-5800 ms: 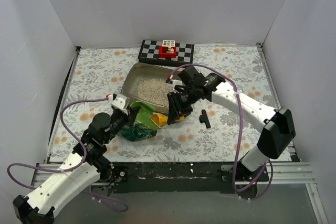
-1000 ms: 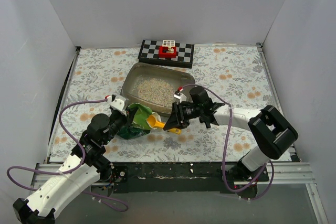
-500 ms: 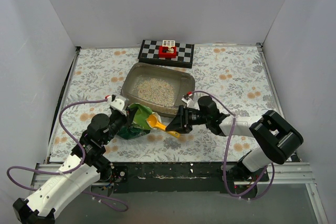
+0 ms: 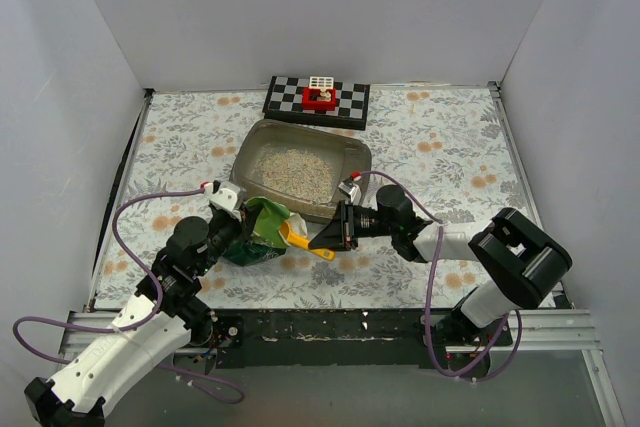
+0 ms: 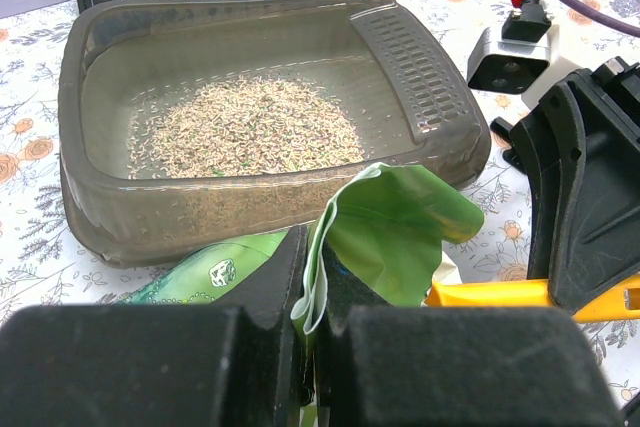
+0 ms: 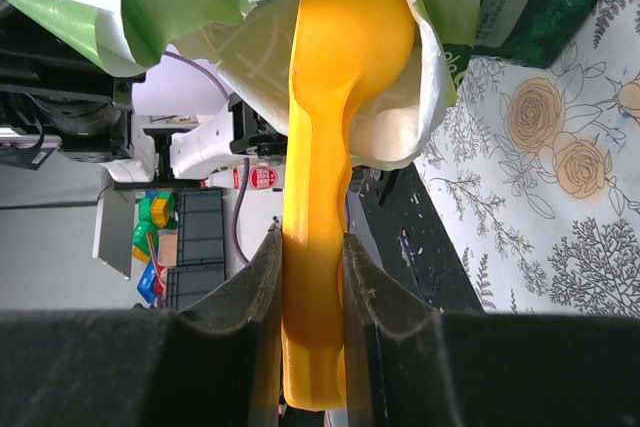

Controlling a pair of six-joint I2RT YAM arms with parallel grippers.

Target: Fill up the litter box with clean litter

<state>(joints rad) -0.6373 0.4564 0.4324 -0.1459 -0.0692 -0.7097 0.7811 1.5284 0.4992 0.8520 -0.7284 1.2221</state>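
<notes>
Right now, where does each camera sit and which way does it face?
Top external: above and behind the bases, looking down at the litter box; both arms show.
Left wrist: behind the left fingers, gripping the green bag, facing the box.
Right wrist: behind the right fingers, along the yellow scoop.
Wrist views share bag and scoop.

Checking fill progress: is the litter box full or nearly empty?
Nearly empty: the litter box holds only a thin patch of litter on its floor, with bare floor showing around it.
</notes>
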